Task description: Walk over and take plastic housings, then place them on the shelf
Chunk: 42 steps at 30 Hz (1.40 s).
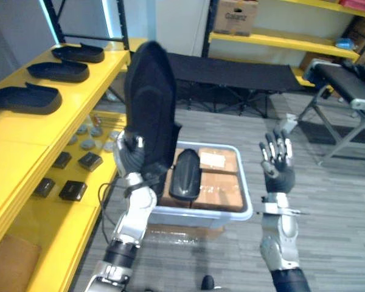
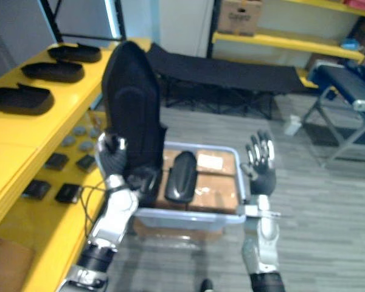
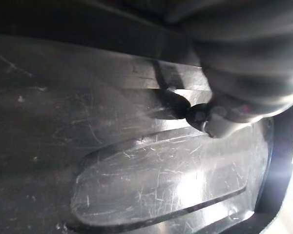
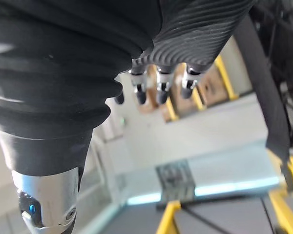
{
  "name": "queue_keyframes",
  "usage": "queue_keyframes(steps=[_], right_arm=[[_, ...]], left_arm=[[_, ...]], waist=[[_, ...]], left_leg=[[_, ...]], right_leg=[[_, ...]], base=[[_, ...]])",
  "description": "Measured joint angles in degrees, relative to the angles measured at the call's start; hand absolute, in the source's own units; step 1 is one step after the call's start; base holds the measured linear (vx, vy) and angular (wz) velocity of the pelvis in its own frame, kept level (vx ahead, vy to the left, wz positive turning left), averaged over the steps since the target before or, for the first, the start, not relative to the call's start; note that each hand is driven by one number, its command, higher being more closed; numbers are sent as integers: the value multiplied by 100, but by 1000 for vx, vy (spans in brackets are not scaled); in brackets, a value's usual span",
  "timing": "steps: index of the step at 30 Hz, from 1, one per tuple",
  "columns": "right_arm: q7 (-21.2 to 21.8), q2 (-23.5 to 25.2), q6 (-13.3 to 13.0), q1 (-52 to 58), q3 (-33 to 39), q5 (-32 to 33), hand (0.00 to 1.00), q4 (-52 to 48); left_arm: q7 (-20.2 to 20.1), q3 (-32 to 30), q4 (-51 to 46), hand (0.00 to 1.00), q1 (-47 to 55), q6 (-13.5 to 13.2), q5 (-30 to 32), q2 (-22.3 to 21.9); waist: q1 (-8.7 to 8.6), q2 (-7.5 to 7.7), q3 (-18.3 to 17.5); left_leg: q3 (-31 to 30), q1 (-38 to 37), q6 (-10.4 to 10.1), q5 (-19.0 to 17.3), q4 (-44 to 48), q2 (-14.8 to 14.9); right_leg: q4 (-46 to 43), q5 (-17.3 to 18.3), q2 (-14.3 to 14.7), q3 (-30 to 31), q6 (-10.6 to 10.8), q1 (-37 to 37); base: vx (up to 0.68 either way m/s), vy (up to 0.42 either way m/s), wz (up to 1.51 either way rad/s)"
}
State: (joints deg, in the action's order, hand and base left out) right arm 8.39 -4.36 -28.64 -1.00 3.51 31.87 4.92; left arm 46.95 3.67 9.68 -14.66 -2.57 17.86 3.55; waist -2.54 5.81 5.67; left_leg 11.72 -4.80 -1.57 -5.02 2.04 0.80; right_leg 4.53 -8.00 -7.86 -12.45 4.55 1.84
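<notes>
The left hand [image 1: 132, 157] holds a tall black plastic housing [image 1: 149, 103] upright at centre-left, near the front edge of the yellow shelf [image 1: 24, 137]. Its fingers seem clamped round the housing's lower rim, though the wrist view is too close to be sure. Three housings [image 1: 25, 98] line the shelf at upper left, with bare board below them. A second housing [image 1: 185, 173] rests in the pale bin [image 1: 246, 194] at centre. The right hand [image 1: 278, 161] is raised at right, fingers straight, holding nothing, over open floor [image 1: 328, 201].
</notes>
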Motion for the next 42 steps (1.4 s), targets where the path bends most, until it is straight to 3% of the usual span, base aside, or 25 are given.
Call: queue_keyframes(steps=[4,8,10,14,17,19,24,29,37,39,40,42], right_arm=[[-5,4,300,176,458,-18,0,8],[-11,-5,607,210,614,-117,0,101],[-66,-7,752,164,541,-124,0,326],[-147,-9,877,-81,224,-127,0,676],[-235,60,899,-346,-152,-155,0,902],[-237,106,930,-495,-338,-242,0,1103],[-351,175,1029,-745,-942,-416,0,1699],[-304,276,1153,-890,-1450,-515,0,1973],[-196,218,1166,-1052,-1600,-569,0,2057],[-204,157,1171,-1024,-1547,-567,0,2043],[-226,83,1172,-965,-1432,-567,0,2009],[-328,-31,1203,-781,-1254,-568,0,1973]], left_arm=[[-133,-666,-131,100,258,-296,-641,-16],[-763,-1145,-1128,100,994,-766,-1401,-27],[-998,-1601,-1783,100,1523,-1051,-1799,-113],[-947,-2465,-2165,100,2319,-1197,-1806,-293],[-988,-2957,-2244,100,3003,-1297,-1807,-451],[-1003,-3246,-2259,100,3399,-1427,-1811,-584],[-1002,-4023,-2402,100,3990,-1740,-2034,-871],[-1237,-4236,-2766,100,4402,-1865,-2039,-1138],[-1599,-4208,-2751,100,4507,-1853,-2600,-1137],[-1673,-4127,-2749,100,4461,-1853,-2657,-1135],[-1785,-4036,-2725,100,4342,-1853,-2651,-1133],[-1966,-3878,-2696,100,4302,-1840,-2650,-1101]], waist=[[-25,-98,30],[56,-252,4],[316,-388,-50],[756,-502,-104],[1081,-479,-140],[1210,-463,-150],[1739,-437,-189],[2087,-427,-195],[2072,-357,-118],[1981,-327,-98],[1849,-310,-39],[1814,-317,-36]], left_leg=[[-19,-5,-5,-10,-30,12],[-301,108,-4,5,-47,-4],[-654,194,-3,52,-53,-15],[-1081,196,32,146,-151,-89],[-1476,317,79,216,-199,-263],[-1743,345,91,226,-206,-358],[-2450,395,111,296,-161,-510],[-2910,396,111,314,-130,-634],[-3057,587,135,87,267,-785],[-2559,770,261,-54,425,-708],[-2107,857,258,-54,548,-566],[-1874,890,166,14,520,-465]], right_leg=[[0,8,0,-23,-9,5],[-1,60,-28,-347,-29,40],[-2,72,-50,-791,-36,155],[-1,96,-104,-1261,-30,353],[-2,221,-230,-1667,73,483],[-2,298,-291,-1930,128,618],[-4,380,-328,-2581,82,973],[-219,554,-430,-2908,122,1154],[-380,727,-510,-3007,82,1236],[-407,764,-534,-3252,90,1271],[-445,761,-539,-3544,96,1418],[-675,760,-622,-3754,95,1464]], base=[[19,2,-1],[38,-12,35],[59,-20,80],[24,6,63],[-10,24,70],[22,20,69],[64,10,77],[69,22,61],[23,10,13],[14,-24,47],[31,16,107],[50,90,92]])
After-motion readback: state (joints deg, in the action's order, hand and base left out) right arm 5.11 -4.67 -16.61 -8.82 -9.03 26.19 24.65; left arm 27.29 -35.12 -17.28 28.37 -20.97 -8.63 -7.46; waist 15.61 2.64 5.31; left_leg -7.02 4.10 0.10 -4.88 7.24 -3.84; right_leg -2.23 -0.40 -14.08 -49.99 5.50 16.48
